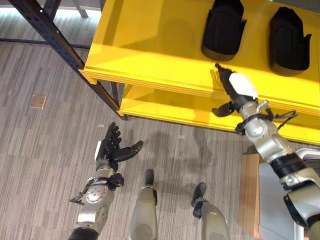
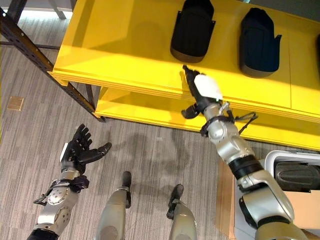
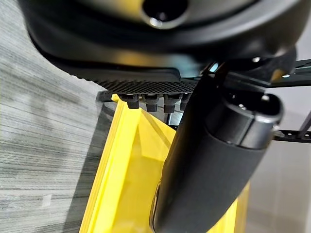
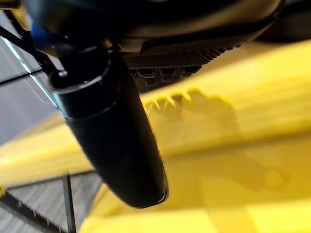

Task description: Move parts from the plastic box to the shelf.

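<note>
Two black moulded parts lie side by side on the yellow shelf (image 1: 150, 45): one part (image 1: 223, 29) nearer the middle, the other part (image 1: 289, 40) to its right. My right hand (image 1: 235, 87) reaches over the shelf's front edge just below the first part, fingers straight, empty, apart from both parts. My left hand (image 1: 111, 150) hovers well above the floor, open, palm inward, holding nothing. A grey plastic box (image 2: 292, 175) at the lower right holds another dark part (image 2: 297, 176).
A lower yellow shelf board (image 1: 165, 107) sits under the top one. A dark perforated steel rack post (image 1: 55, 37) slants across the upper left. A cardboard piece (image 1: 248, 192) lies by the box. A small brown floor plate (image 1: 38, 101) is on the left.
</note>
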